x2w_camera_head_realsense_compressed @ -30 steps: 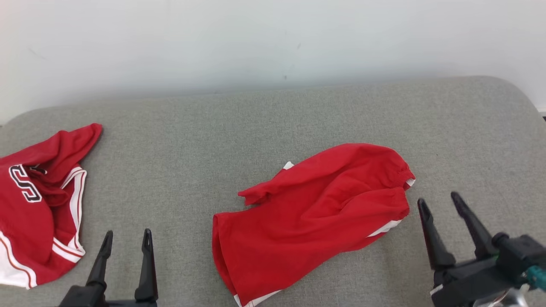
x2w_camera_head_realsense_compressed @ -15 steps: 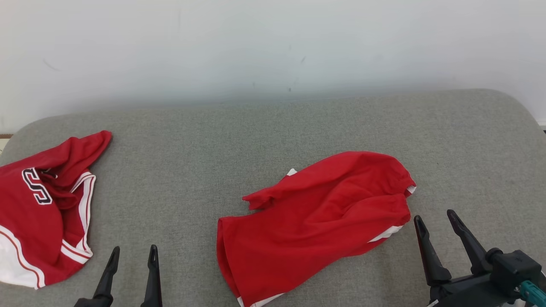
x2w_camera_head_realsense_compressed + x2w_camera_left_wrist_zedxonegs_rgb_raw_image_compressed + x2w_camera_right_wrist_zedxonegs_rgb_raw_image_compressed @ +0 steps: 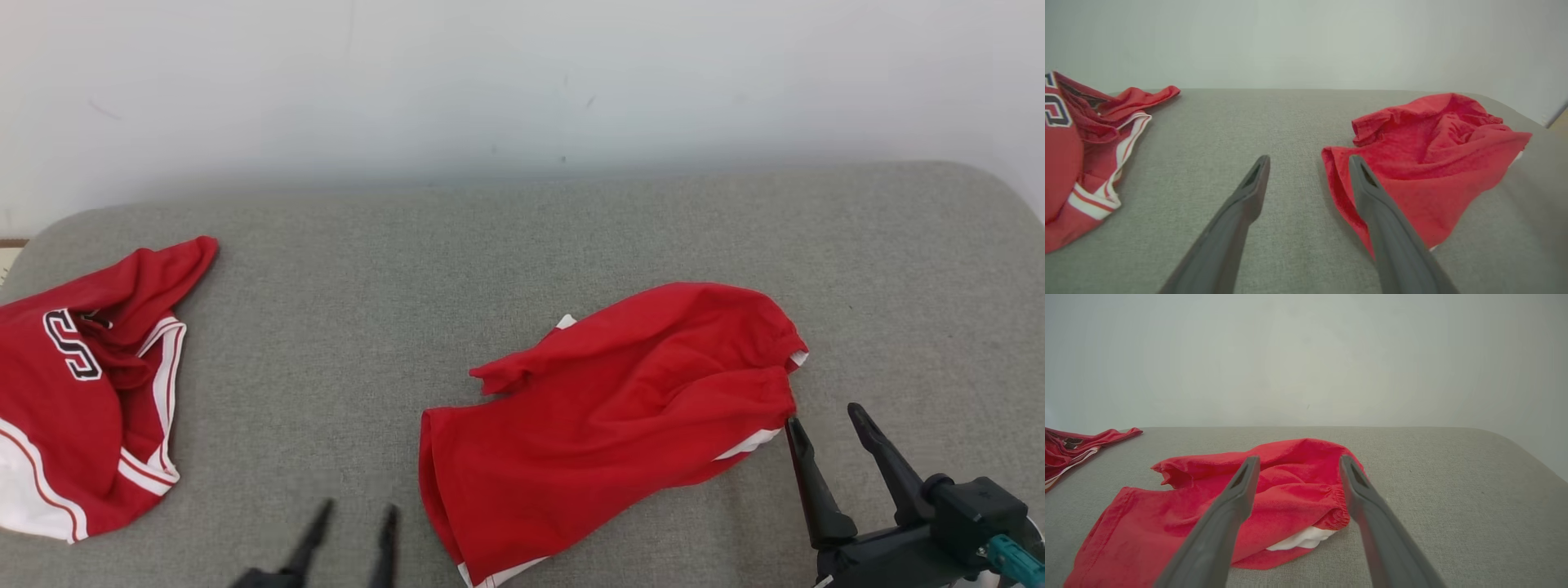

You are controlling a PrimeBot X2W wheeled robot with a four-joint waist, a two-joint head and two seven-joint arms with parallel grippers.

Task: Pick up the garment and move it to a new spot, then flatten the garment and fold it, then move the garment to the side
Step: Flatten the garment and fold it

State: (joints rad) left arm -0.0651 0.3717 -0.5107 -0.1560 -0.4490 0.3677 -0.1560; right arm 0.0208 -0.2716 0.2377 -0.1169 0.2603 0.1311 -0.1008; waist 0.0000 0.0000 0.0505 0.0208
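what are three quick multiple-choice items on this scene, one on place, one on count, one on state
1. Where on the cushion does the lettered jersey lie?
A. far left
B. centre
C. far right

2. How many red garments lie on the cushion?
A. one
B. two
C. three

3. How do the fingers of the right gripper stand?
A. shut on cloth
B. shut, empty
C. open, gripping nothing

Key:
1 A: the jersey sits at the head view's left edge.
2 B: the jersey and the plain shorts are the two there.
3 C: both fingers stand well apart by the shorts' waistband.
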